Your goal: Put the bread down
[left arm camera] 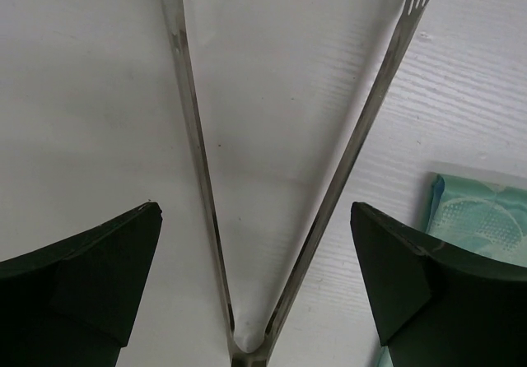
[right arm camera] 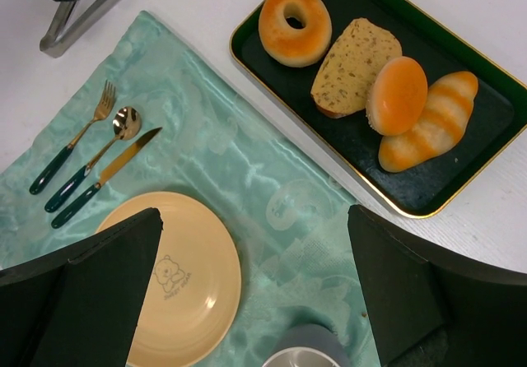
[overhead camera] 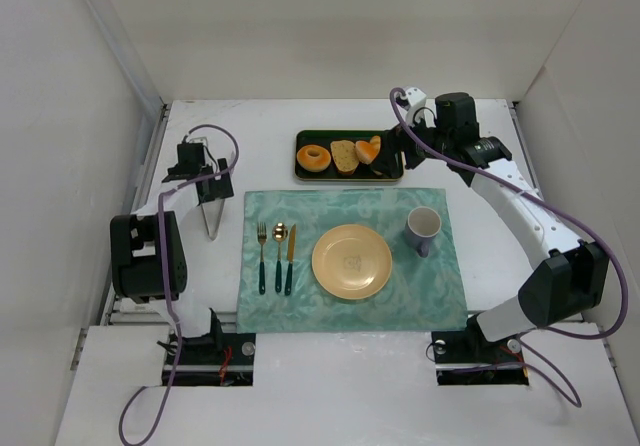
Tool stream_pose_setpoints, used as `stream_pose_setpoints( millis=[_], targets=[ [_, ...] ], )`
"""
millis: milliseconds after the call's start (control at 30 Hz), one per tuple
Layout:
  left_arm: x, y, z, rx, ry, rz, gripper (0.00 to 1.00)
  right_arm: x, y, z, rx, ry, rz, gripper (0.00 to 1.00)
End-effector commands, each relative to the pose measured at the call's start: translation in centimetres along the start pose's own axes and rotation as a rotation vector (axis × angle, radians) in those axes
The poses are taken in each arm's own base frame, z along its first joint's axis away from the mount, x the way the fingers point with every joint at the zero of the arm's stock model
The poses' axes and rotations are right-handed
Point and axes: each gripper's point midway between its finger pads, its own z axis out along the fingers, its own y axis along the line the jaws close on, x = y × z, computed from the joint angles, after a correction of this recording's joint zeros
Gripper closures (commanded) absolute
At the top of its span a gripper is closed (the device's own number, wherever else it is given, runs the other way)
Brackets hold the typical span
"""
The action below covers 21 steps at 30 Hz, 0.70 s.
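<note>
My right gripper (right arm camera: 255,215) is hanging wide open, gripping nothing, by the bread tray's right end. My left gripper (left arm camera: 255,219) is also gaping open and empty, straddling one pair of tongs (left arm camera: 191,137) on the table (left arm camera: 82,95). Bread (right arm camera: 295,27) is lying flat at the tray's (right arm camera: 494,120) left end, hole facing up; round, so no long axis. One ring, golden-orange, paler at the hole. Sharing the tray: one slice (right arm camera: 354,67), two rolls (right arm camera: 397,95). On the mat: one plate (right arm camera: 206,301), mug (right arm camera: 300,355), fork (right arm camera: 99,104), spoon (right arm camera: 125,123), knife (right arm camera: 123,157).
</note>
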Motion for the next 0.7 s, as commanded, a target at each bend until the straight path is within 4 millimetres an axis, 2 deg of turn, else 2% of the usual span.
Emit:
stream_pose_setpoints(
  millis=[0, 467, 667],
  targets=[
    [-1.7, 0.2, 0.2, -0.006, -0.020, 0.004, 0.01, -2.7, 0.5, -1.0, -0.013, -0.069, -0.050, 0.00],
    [0.6, -0.6, 2.2, 0.033, 0.074, 0.032, 0.03, -2.9, 0.6, -1.3, -0.013, -0.077, -0.055, 0.00],
    [1.0, -0.6, 2.6, 0.046, 0.096, 0.035, 0.09, -3.1, 0.7, -1.6, -0.012, -0.085, -0.059, 0.00]
  ],
)
